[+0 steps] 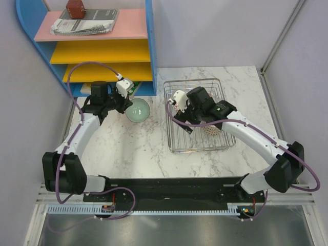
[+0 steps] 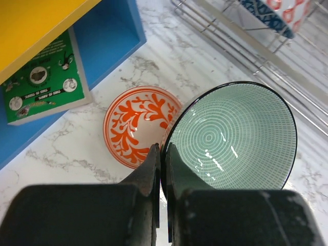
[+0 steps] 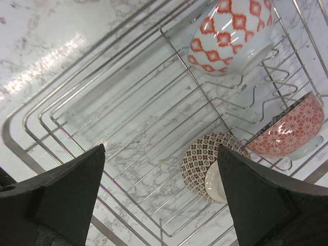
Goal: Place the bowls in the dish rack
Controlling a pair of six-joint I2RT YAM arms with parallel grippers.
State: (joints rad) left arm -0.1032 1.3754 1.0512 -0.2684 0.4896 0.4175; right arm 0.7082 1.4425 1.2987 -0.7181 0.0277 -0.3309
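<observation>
My left gripper (image 2: 164, 154) is shut on the dark rim of a pale green bowl (image 2: 236, 138), which is tilted over the marble table. Behind it a white bowl with an orange leaf pattern (image 2: 138, 123) sits upright on the table. From above, the green bowl (image 1: 138, 109) lies left of the dish rack (image 1: 174, 148), with the left gripper (image 1: 125, 102) at its left edge. My right gripper (image 3: 161, 148) is open above the rack floor, holding nothing. In the rack (image 3: 77, 110) are a red-diamond bowl (image 3: 230, 36), a red floral bowl (image 3: 289, 128) and a brown mesh-patterned bowl (image 3: 205, 164).
A blue shelf unit (image 1: 149, 51) with yellow and pink shelves stands at the back left, close behind the left gripper. A green box (image 2: 41, 82) leans in its bottom compartment. A booklet (image 1: 87, 23) and a red object (image 1: 76, 7) lie on the top shelf.
</observation>
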